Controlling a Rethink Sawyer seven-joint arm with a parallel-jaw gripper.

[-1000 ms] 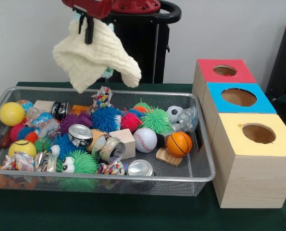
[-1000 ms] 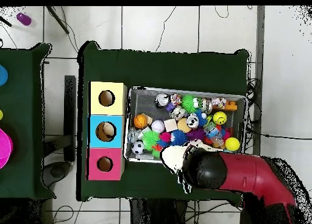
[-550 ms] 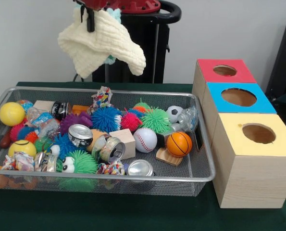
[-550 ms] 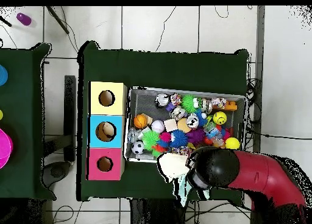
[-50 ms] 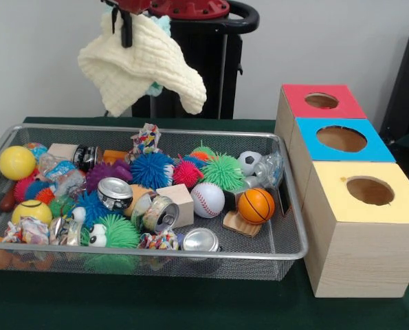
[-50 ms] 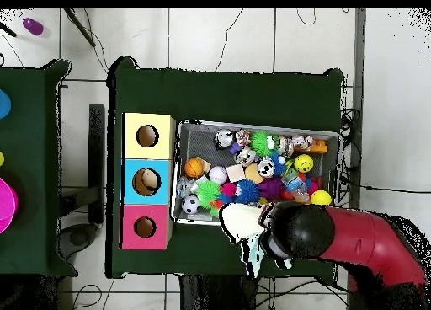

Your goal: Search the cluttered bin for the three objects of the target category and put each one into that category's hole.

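My gripper [image 5: 126, 34] hangs high above one long side of the wire bin [image 5: 156, 128], shut on a cream knitted cloth [image 5: 141, 63] that dangles clear of the clutter. In the overhead view the cloth [image 6: 239, 221] shows at the bin's [image 6: 335, 136] lower edge, beside the arm's black head [image 6: 301, 230], which hides the gripper. The bin holds spiky balls, a baseball [image 5: 207, 199], a basketball [image 5: 256, 205], a soccer ball [image 5: 249, 162], cans [image 5: 115, 192] and wooden blocks [image 5: 180, 203]. To the right stand three boxes, each with a hole: red [image 5: 321, 100], blue [image 5: 341, 139], yellow [image 5: 370, 190].
The row of boxes [image 6: 147, 180] stands tight against one short end of the bin. A black stand [image 5: 204, 62] rises behind the bin, close to the hanging cloth. Yellow balls [image 5: 16, 162] lie at the bin's left end.
The cloth rose slightly, staying clear of the bin. Overhead, the arm's head moved right along the bin's lower edge. The bin's contents are unmoved.
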